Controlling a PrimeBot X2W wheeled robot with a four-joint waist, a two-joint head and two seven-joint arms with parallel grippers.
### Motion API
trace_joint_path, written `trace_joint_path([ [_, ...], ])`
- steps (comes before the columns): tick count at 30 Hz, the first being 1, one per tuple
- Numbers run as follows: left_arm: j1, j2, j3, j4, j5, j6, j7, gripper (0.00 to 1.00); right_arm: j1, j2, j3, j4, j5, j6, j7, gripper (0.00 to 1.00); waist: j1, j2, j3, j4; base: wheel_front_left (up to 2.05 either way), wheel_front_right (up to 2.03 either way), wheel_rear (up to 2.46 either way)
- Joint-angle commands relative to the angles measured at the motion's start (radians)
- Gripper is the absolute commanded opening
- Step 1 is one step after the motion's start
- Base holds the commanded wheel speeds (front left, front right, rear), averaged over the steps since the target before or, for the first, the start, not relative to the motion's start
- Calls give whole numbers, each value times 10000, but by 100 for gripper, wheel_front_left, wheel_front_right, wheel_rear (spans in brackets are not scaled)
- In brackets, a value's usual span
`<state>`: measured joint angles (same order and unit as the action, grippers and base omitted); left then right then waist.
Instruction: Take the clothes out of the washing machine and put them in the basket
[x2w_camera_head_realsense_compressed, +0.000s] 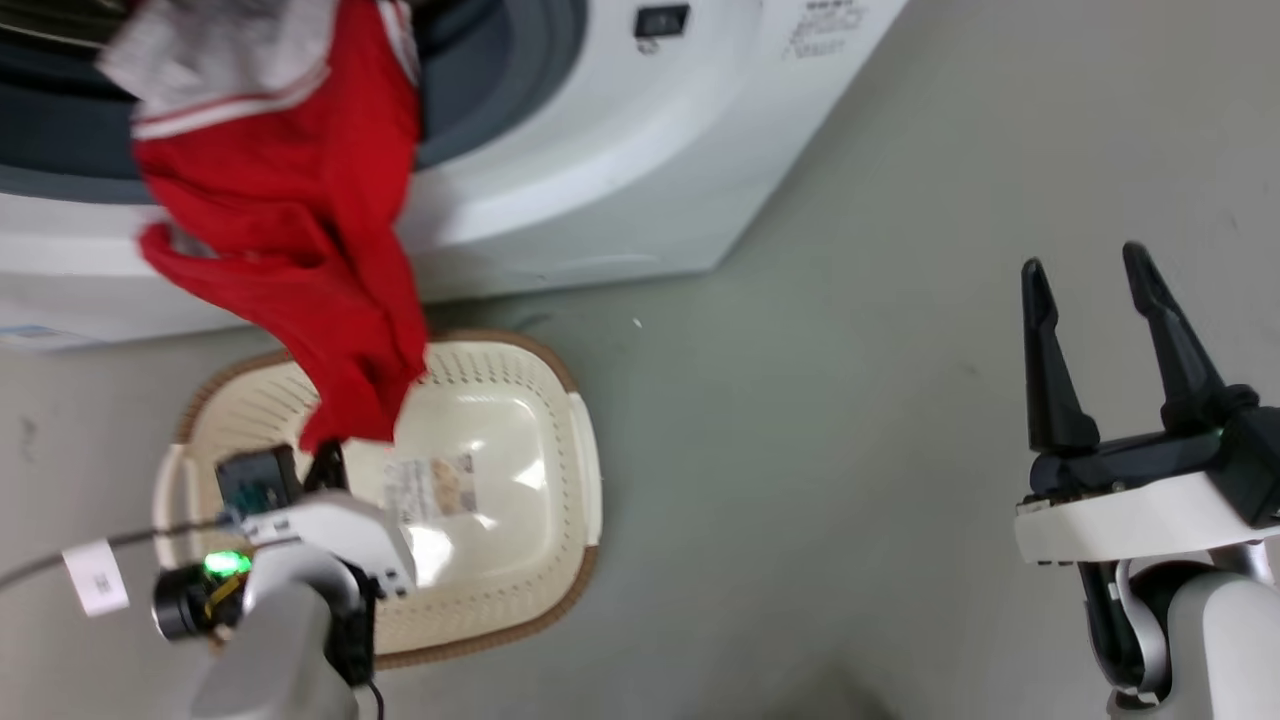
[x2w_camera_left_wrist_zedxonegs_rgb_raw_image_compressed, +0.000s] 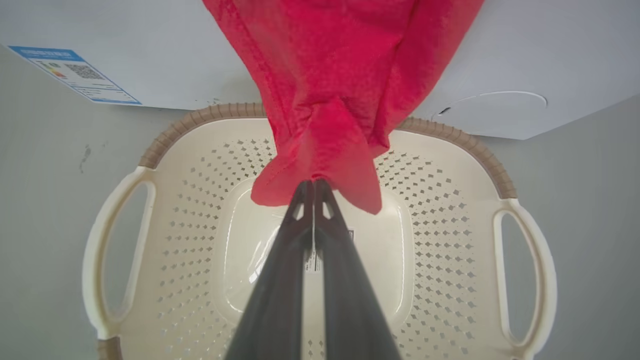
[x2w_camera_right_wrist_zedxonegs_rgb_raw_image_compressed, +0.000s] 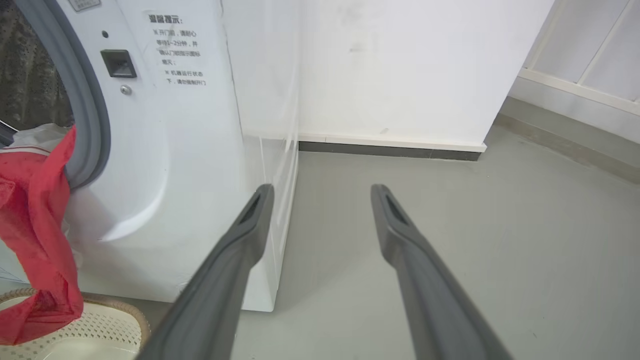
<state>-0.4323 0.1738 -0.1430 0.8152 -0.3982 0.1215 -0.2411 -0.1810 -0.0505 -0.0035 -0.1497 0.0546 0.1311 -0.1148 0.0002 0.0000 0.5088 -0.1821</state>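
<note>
A red garment with white trim (x2w_camera_head_realsense_compressed: 300, 230) hangs out of the washing machine (x2w_camera_head_realsense_compressed: 600, 150) opening, stretched down over the cream basket (x2w_camera_head_realsense_compressed: 560, 470) on the floor below. My left gripper (x2w_camera_head_realsense_compressed: 325, 455) is shut on the garment's lower end; in the left wrist view its closed fingertips (x2w_camera_left_wrist_zedxonegs_rgb_raw_image_compressed: 313, 187) pinch the red cloth (x2w_camera_left_wrist_zedxonegs_rgb_raw_image_compressed: 330, 90) above the basket's bottom (x2w_camera_left_wrist_zedxonegs_rgb_raw_image_compressed: 425, 250). My right gripper (x2w_camera_head_realsense_compressed: 1090, 275) is open and holds nothing, over bare floor far to the right. The right wrist view shows the clothes (x2w_camera_right_wrist_zedxonegs_rgb_raw_image_compressed: 37, 225) draped over the grey door ring (x2w_camera_right_wrist_zedxonegs_rgb_raw_image_compressed: 92, 115).
The basket has a paper label (x2w_camera_head_realsense_compressed: 430, 488) on its bottom and side handles (x2w_camera_left_wrist_zedxonegs_rgb_raw_image_compressed: 525, 280). A cable with a white tag (x2w_camera_head_realsense_compressed: 95, 575) runs off my left arm. A white wall and skirting (x2w_camera_right_wrist_zedxonegs_rgb_raw_image_compressed: 390, 147) stand right of the machine, with grey floor (x2w_camera_head_realsense_compressed: 850, 400) between.
</note>
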Motion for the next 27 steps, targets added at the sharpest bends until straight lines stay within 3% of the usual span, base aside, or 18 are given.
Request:
trace_joint_path([
  [1,-517,166,66,468,70,-48,-84,0,-230,6,36,-36,67,-7,-132,100,-2,0,887,-646,0,0,0],
  [13,-3073,1273,352,3106,2,-243,-190,0,-674,3,342,123,435,-8,-732,100,-2,0,2094,-1599,0,0,0],
  [21,-3694,1452,387,3958,-111,-241,-218,2,-655,4,398,411,512,-7,-929,100,-2,0,2034,-1748,0,0,0],
  [23,-3622,1245,408,4038,-196,-242,-233,40,-688,4,369,503,518,-7,-947,100,-2,0,1878,-1705,0,0,0],
  [24,-3528,1244,426,4077,-207,-271,-235,76,-702,3,367,534,524,-8,-963,100,-2,0,1790,-1677,0,0,0],
  [25,-3447,1297,469,4114,-268,-327,-241,100,-716,3,378,574,531,-7,-970,100,-2,0,1713,-1657,0,0,0],
  [27,-3227,1297,532,4111,-309,-379,-251,100,-719,4,414,641,535,-7,-992,100,-2,0,1473,-1600,0,0,0],
])
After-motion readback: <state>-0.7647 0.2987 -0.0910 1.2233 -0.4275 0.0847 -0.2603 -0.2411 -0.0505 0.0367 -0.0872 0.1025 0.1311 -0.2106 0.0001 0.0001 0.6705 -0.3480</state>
